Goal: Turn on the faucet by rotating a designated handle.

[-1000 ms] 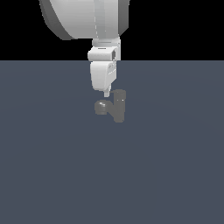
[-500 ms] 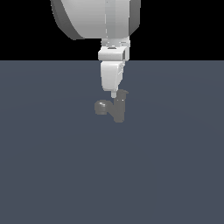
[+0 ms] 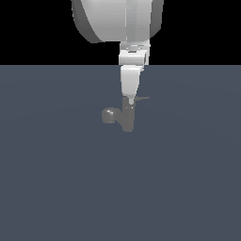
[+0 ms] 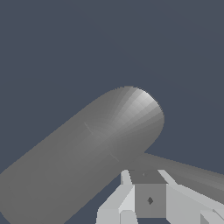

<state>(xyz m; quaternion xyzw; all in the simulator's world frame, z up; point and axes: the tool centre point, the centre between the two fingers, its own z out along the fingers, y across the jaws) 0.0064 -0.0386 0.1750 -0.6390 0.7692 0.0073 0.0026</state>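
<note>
The faucet is a small dark grey tap standing on the flat grey floor, with a rounded spout stub on the exterior view's left. Its handle, a thin dark grey lever, sticks out from the top toward the exterior view's right. My gripper hangs straight down over the faucet's top, its fingers tapered together and shut at the root of the handle. In the wrist view the faucet body fills the frame as a big cylinder, the handle runs off beside it, and my gripper touches where they meet.
The plain dark grey floor stretches all around the faucet. The bulky white arm hangs above it from the top of the exterior view.
My gripper has slid toward the exterior view's right along the faucet's top. The handle now pokes out farther to the right than before.
</note>
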